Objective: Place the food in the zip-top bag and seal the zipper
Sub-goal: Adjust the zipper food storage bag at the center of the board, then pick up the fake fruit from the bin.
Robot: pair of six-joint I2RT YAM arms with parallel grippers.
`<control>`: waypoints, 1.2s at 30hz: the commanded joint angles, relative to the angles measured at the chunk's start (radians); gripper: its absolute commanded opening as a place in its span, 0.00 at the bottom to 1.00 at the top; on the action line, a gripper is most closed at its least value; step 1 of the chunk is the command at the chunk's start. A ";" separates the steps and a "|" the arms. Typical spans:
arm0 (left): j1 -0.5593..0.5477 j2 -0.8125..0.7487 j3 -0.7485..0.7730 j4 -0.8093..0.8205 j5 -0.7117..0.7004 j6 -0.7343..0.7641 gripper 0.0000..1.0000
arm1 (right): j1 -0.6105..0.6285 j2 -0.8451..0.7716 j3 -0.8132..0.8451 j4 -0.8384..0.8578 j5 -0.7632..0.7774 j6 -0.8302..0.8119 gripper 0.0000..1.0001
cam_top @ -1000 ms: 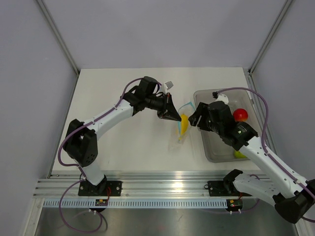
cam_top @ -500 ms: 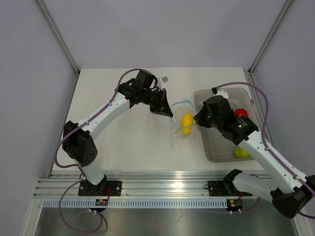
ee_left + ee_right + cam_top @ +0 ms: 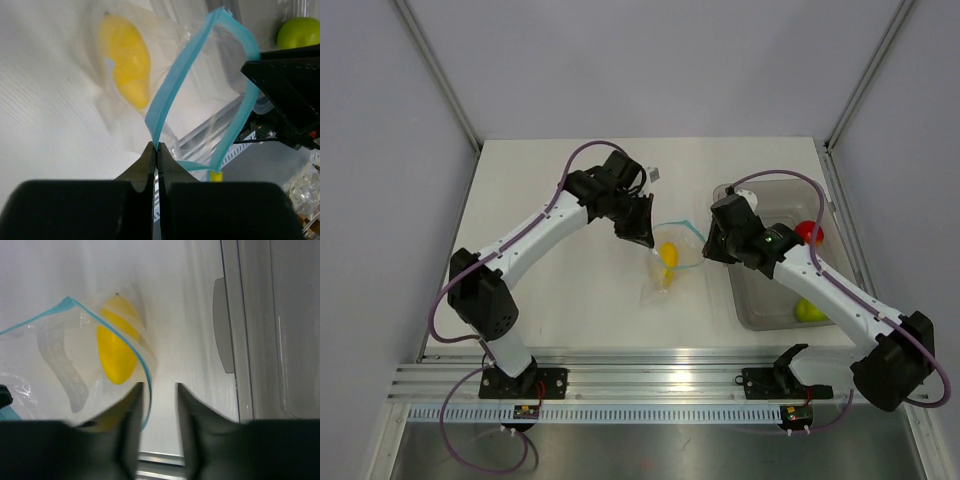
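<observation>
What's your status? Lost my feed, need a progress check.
Left fingers shut on zipper, right fingers open at bag mouth. Yellow fruit in bag; red fruit, yellow-green fruit in bin. Nothing blocking.

No legible text or markings.

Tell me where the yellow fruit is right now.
In the top view, the yellow fruit lies inside the zip-top bag at mid-table, between the left gripper and right gripper, left of the grey bin.
</observation>
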 commanded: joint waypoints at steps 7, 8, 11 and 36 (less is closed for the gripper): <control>-0.038 0.022 0.071 0.028 -0.071 -0.013 0.00 | 0.003 -0.054 0.172 -0.104 0.120 -0.067 0.77; -0.038 0.023 0.074 0.031 -0.069 -0.013 0.00 | -0.007 -0.070 0.184 -0.115 0.131 -0.072 0.77; -0.038 0.023 0.071 0.046 -0.046 -0.019 0.00 | -0.082 -0.127 0.214 -0.156 0.183 -0.084 0.78; -0.061 -0.046 -0.088 0.154 0.006 0.006 0.00 | -0.773 0.108 -0.004 -0.420 0.148 0.113 0.87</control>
